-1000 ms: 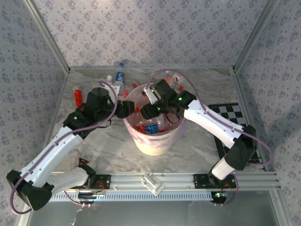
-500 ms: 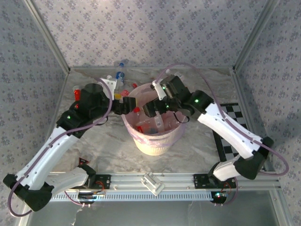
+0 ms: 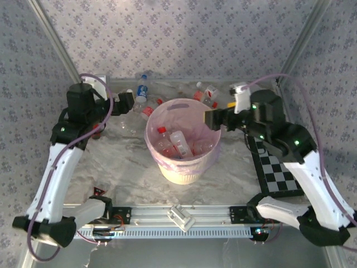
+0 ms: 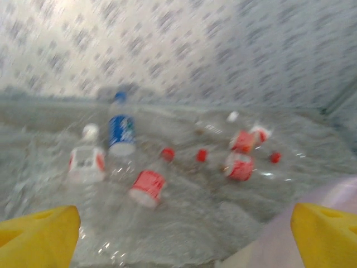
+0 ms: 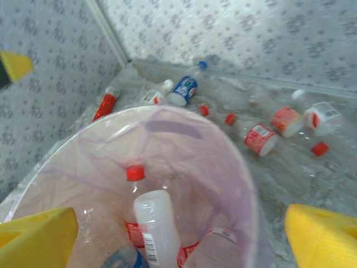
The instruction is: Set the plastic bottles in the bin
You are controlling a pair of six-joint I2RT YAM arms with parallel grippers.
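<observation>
The cream-white bin (image 3: 184, 170) with its pink bag stands mid-table and holds several bottles (image 3: 174, 143). My left gripper (image 3: 124, 103) hangs open, up-left of the bin, with nothing between its yellow fingers (image 4: 36, 234). In front of it lie a blue-labelled bottle (image 4: 121, 131), a white-capped one (image 4: 86, 161) and a red-labelled one (image 4: 148, 187). My right gripper (image 3: 212, 119) is open and empty at the bin's right rim (image 5: 240, 162). It looks down on a clear bottle (image 5: 156, 223) and a red cap (image 5: 135, 172) inside. More bottles (image 5: 259, 139) lie behind the bin.
Loose bottles (image 3: 207, 92) and red caps litter the back strip of the marble table, along the wallpapered rear wall. A checkerboard mat (image 3: 276, 162) lies at the right edge. Metal frame posts stand at the corners, and a rail runs along the near edge.
Both grippers have pulled up and out of the bin. The left arm swung back and left, the right arm swung right. The bottles in the bin lie uncovered.
</observation>
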